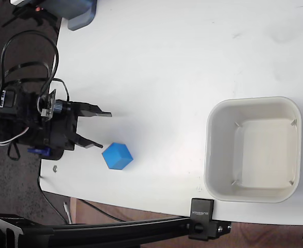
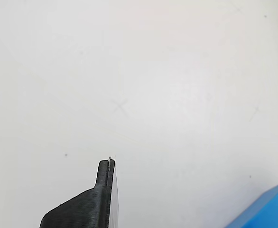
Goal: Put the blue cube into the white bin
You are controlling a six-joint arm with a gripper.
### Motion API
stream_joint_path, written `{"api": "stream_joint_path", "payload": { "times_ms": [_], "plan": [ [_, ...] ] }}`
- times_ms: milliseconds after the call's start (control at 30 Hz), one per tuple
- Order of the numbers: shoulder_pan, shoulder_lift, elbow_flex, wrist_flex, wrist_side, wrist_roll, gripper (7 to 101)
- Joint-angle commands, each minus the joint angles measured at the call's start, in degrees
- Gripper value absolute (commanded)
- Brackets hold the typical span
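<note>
Approach stage, nothing grasped yet. The claw (image 1: 106,130) sits at the left side of the table (image 1: 167,62) in the fixed view, fingers spread wide and empty, tips pointing right. The blue cube (image 1: 117,156) rests on the table just beside the lower fingertip, a little below and right of it, outside the gap between the fingers and seemingly not touching. In the wrist view only one dark finger (image 2: 103,190) shows at the bottom, with a corner of the cube (image 2: 267,211) at the lower right edge, so the cube is off to one side of the claw's line. The white bin (image 1: 211,155) stands well apart at the right of the table, upright and empty. My reading: the next move calls for shifting the claw sideways toward the cube until it straddles it, then closing, lifting and carrying across to the bin.
</note>
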Motion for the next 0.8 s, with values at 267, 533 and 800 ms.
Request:
{"api": "stream_joint_path", "payload": {
  "times_ms": [267, 533, 800],
  "plan": [
    [-0.4, 1.3, -1.2, -0.4, 0.6, 0.0, 100.3],
    [0.1, 1.3, -3.7, -0.3, 3.9, 2.0, 100.3],
    [-4.2, -7.7, -17.8, 4.7, 19.4, 18.7, 100.3]
  ]
}}
